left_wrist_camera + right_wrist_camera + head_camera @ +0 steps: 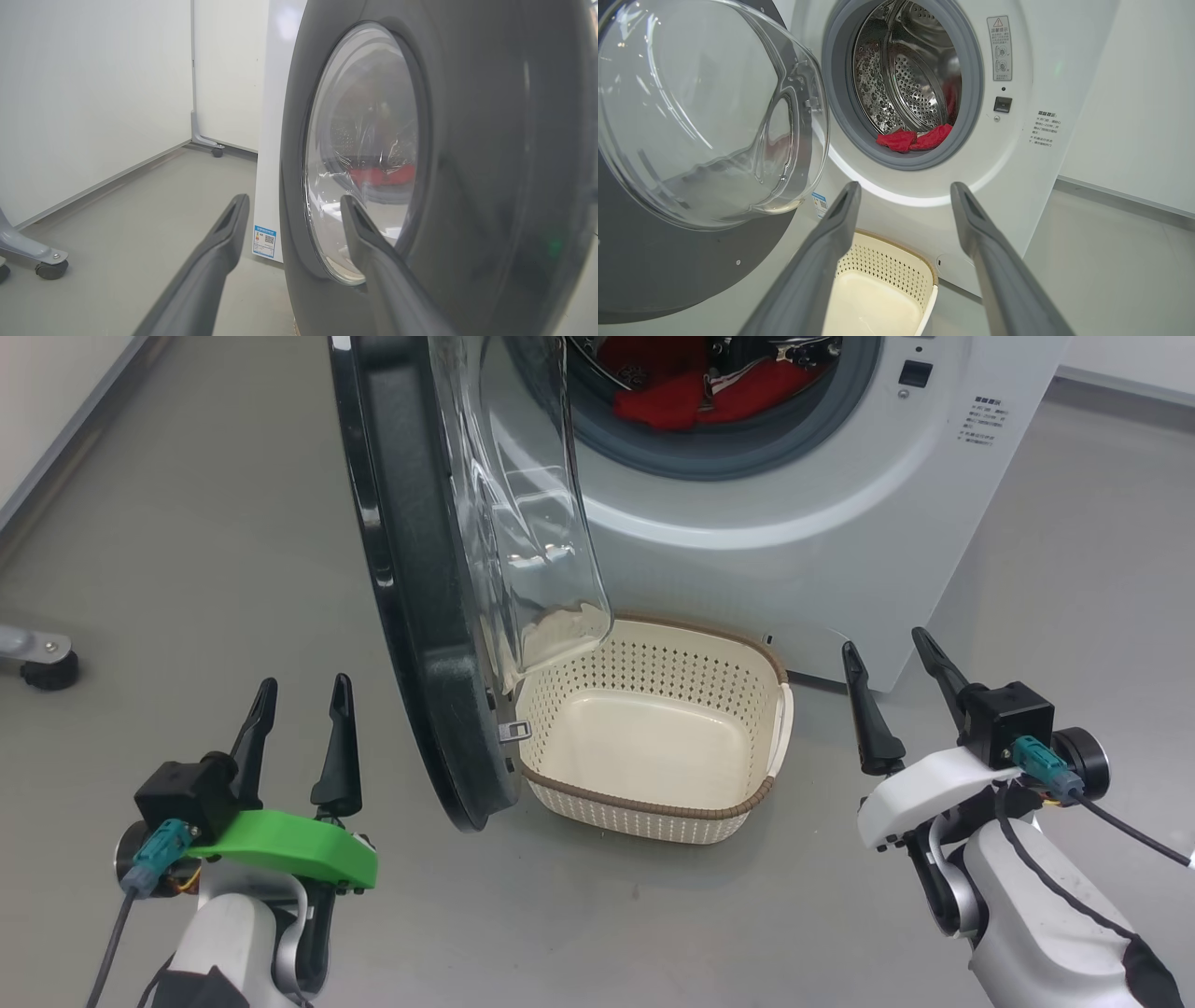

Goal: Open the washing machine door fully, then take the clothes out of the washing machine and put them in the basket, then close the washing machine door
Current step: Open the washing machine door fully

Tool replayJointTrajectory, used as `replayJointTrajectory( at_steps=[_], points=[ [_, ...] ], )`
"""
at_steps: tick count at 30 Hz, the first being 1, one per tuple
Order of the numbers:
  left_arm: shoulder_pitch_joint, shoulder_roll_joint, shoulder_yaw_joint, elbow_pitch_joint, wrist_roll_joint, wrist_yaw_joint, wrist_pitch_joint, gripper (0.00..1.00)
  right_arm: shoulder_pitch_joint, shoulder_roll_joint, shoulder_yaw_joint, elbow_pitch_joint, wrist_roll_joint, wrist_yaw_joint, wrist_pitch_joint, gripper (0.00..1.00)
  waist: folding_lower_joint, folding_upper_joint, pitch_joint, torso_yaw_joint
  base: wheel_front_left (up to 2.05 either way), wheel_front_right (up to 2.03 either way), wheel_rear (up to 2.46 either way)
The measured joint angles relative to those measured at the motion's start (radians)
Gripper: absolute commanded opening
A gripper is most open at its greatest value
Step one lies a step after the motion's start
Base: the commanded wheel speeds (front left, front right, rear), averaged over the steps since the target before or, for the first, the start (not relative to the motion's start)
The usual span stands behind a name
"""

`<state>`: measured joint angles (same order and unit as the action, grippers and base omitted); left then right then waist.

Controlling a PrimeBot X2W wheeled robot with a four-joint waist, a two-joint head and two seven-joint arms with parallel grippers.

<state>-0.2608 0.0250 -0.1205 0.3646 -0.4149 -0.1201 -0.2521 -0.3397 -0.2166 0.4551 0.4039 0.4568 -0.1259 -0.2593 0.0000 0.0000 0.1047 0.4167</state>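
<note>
The white washing machine [840, 513] stands ahead with its door [420, 579] swung out toward me, black rim edge-on and glass bowl bulging right. Red clothes [691, 392] lie at the drum's front lip, also red clothes [915, 137] in the right wrist view. The cream basket [738, 807] sits empty on the floor below the opening, partly under the door. My left gripper [303, 695] is open, left of the door's outer face [467, 140], holding nothing. My right gripper [887, 649] is open, right of the basket [924, 280], fingers pointing at the machine [1017, 186].
Grey floor all around. A castor leg [42, 663] stands at the far left, and another castor foot [51, 266] shows in the left wrist view. White wall panels [93, 93] run along the left; a wall [1134, 93] lies right of the washer.
</note>
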Motion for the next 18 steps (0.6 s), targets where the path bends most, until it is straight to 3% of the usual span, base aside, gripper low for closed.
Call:
replayJointTrajectory(
  at_steps=[15, 16, 18],
  points=[
    [0.015, 0.000, 0.001, -0.003, 0.002, 0.000, 0.000, 1.00, 0.047, 0.055, -0.076, 0.001, -0.069, 0.000, 0.000, 1.00, 0.0000, 0.0000, -0.006, -0.004, 0.00, 0.00, 0.00],
    [0.015, 0.000, 0.001, -0.003, 0.002, 0.000, 0.000, 0.72, 0.049, 0.057, -0.079, 0.000, -0.076, 0.000, 0.000, 1.00, 0.0000, 0.0000, -0.006, -0.004, 0.00, 0.00, 0.00],
    [0.015, 0.000, 0.000, -0.003, 0.003, 0.000, 0.000, 0.00, 0.056, 0.060, -0.086, 0.000, -0.083, 0.000, 0.000, 1.00, 0.0000, 0.0000, -0.007, -0.004, 0.00, 0.00, 0.00]
  ],
)
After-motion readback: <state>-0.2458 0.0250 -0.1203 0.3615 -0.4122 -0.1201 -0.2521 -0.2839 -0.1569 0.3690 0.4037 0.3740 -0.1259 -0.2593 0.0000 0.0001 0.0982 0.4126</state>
